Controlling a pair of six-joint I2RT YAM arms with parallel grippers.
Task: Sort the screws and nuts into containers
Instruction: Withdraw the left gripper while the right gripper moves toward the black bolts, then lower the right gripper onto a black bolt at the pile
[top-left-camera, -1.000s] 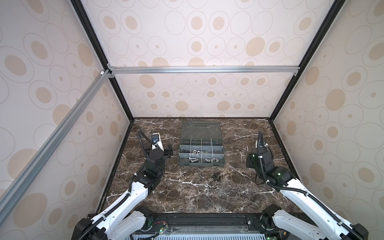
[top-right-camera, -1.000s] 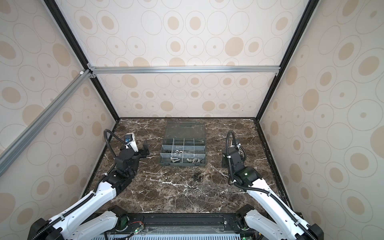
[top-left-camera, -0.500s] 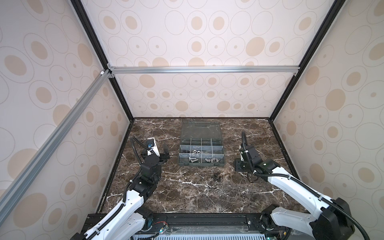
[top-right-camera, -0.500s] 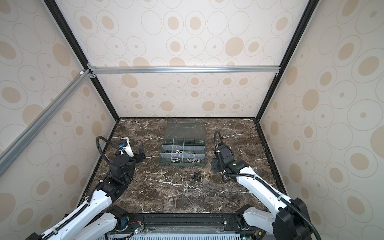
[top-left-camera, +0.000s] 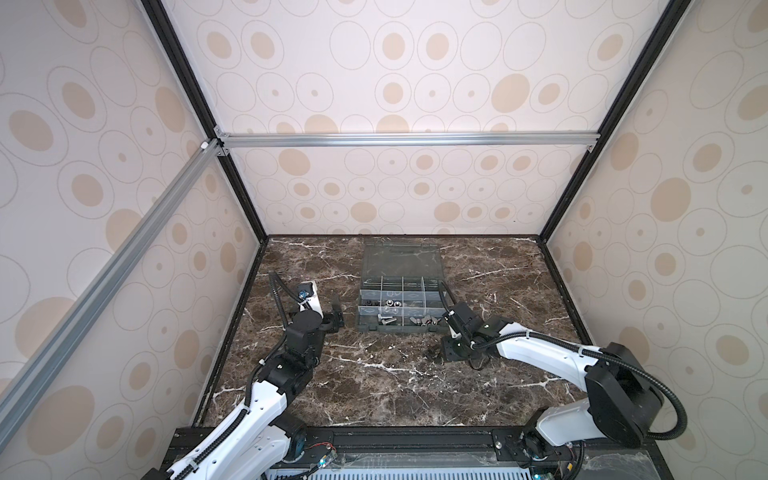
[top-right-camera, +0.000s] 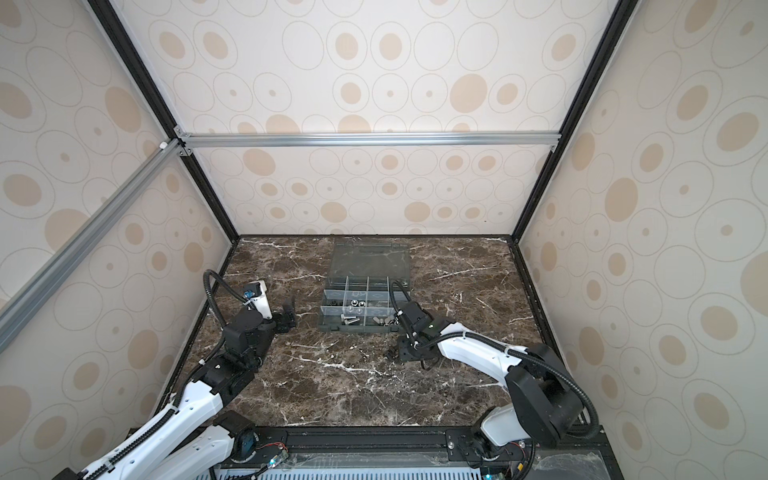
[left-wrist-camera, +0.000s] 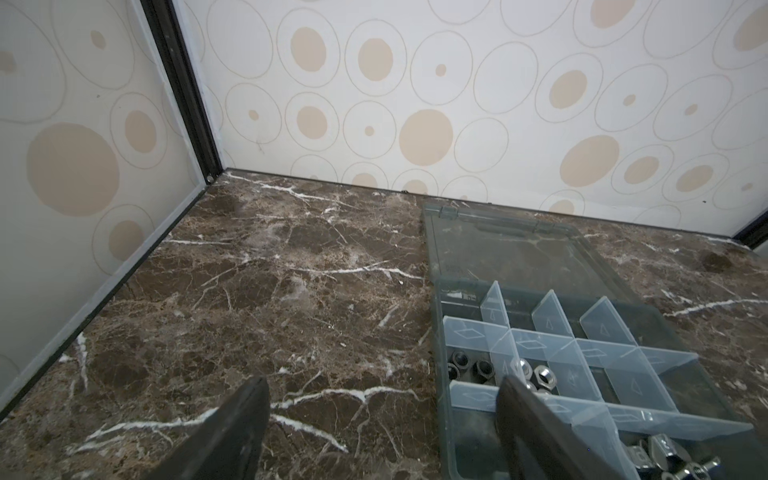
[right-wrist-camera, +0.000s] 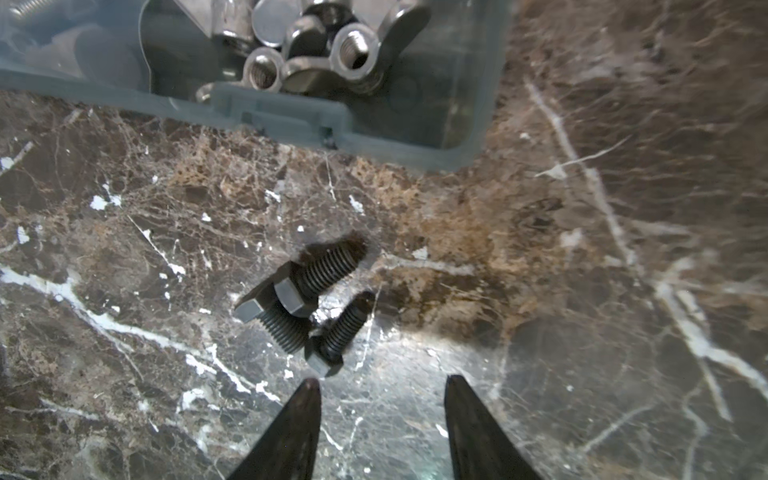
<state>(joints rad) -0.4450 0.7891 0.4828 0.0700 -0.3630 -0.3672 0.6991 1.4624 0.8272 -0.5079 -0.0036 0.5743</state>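
My right tool (right-wrist-camera: 381, 380), half-spread and empty, hovers just short of three dark screws (right-wrist-camera: 307, 303) on the counter (right-wrist-camera: 582, 291). The nearest lies slantwise, head toward me; my left tool (left-wrist-camera: 382, 382), wide, is farther off.

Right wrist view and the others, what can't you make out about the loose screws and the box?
Loose screws: both top views, too small and dark against the marble near the right gripper.
Organizer box: right wrist view, frame edge cuts off all but one corner.
Nearest cells: left wrist view, the left gripper and the frame edge cover part.
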